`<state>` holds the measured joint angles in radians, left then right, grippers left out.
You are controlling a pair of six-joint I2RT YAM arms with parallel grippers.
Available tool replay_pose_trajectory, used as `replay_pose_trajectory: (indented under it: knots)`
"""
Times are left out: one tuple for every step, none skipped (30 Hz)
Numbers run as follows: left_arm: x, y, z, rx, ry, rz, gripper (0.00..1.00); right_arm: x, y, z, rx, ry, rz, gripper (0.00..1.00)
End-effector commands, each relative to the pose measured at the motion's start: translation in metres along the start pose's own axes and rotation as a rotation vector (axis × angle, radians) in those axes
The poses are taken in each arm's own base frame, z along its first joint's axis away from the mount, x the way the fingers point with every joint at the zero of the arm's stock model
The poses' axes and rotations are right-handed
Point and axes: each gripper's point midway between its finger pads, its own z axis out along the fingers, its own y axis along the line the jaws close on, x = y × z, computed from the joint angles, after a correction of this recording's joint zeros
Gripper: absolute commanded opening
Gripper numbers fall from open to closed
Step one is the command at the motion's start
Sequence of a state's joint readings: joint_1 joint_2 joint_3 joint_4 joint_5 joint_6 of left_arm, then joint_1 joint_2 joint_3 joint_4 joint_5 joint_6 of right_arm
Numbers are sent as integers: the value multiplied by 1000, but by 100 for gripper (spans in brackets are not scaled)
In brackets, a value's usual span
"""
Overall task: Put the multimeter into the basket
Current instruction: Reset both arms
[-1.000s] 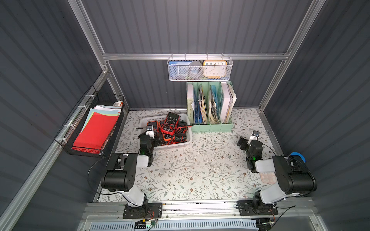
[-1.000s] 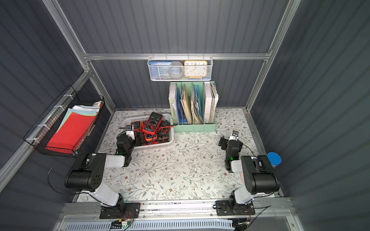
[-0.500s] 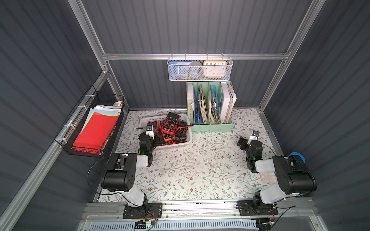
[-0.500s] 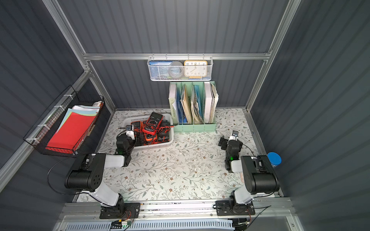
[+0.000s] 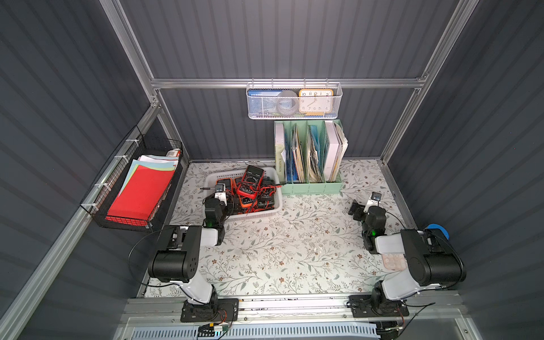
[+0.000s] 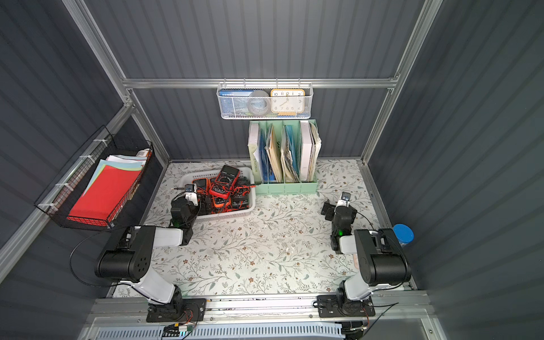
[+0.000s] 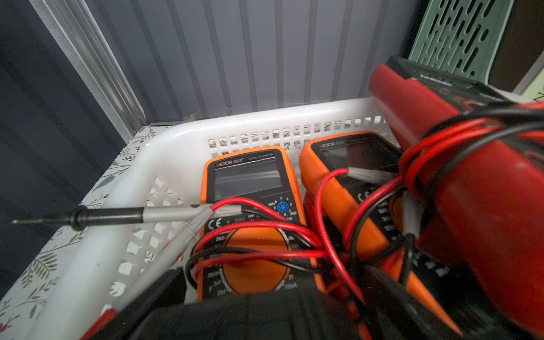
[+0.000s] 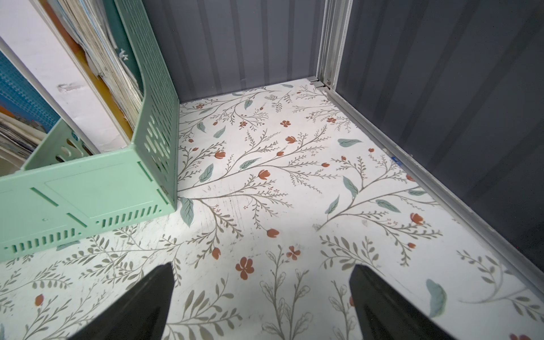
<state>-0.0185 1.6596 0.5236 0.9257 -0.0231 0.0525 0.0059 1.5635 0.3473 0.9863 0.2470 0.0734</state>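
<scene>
In both top views the light falls evenly from overhead, soft and diffuse: the floral tabletop [image 5: 294, 250] around the basket [image 5: 256, 214] is bright, and the ribbed walls [image 5: 294, 44] behind it are dim. Shadows are faint and soft-edged. The frame posts [image 5: 129, 44] lean outward toward the edges, a wide-angle effect. In the left wrist view the basket's rim [image 7: 176, 138] carries a mild sheen. The orange multimeter [image 7: 250, 191] inside it is sharp, while the red multimeter [image 7: 485, 206], closest to the lens, blurs. The right wrist view is bright and crisp.
</scene>
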Motion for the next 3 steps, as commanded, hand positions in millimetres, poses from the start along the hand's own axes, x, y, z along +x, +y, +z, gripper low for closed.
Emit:
replay_pose_trajectory:
  knots:
    - [91, -4, -12, 31, 298, 4, 99, -5, 2, 3, -7, -14, 7, 99]
    - [91, -4, -12, 30, 298, 4, 99, -5, 2, 2, -5, -15, 8, 99]
    - [91, -4, -12, 31, 299, 4, 99, -6, 1, 2, -5, -18, 8, 99]
